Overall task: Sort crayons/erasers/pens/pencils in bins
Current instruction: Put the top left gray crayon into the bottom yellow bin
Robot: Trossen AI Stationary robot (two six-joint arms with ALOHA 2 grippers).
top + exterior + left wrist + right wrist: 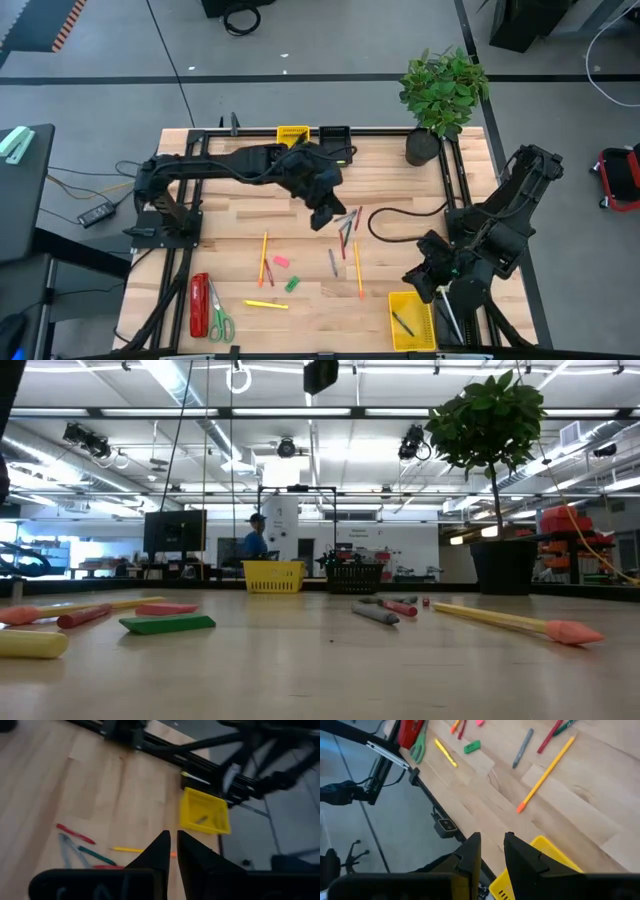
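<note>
Checking in from the table. My landmark is the bright yellow plastic bin [412,296] at the table edge, because it's the easiest thing to spot. It has one slender black pen [403,322] lying in it.

My right gripper [420,280] hangs just beside that bin, high above its rim. Its jaws are partly apart with nothing in them.

My left gripper [322,215] is well away from the bin, out over the middle of the boards. Its jaws are only a crack apart and they're empty too. Just on the bin's side of it is a little tangle of red, grey and green crayons [345,225].

Between that tangle and the bin there's a lone grey crayon [332,262] and a long orange pencil [357,268]. The pencil is the nearer of the two to the bin.

Farther to the bin's left are a small pink eraser [281,261], a green eraser block [292,284], another thin orange pencil [264,255] and a yellow stick [265,304]. I can't tell if that stick is a pencil or something else.

Farthest from the bin along that same edge are a big red stapler [199,303] and green-handled scissors [220,320].

Across the table from the bin, a second yellow bin [293,134] and a black bin [334,133] sit side by side on the far edge. A leafy potted plant [440,90] stands in the far corner on the bin's side.
</note>
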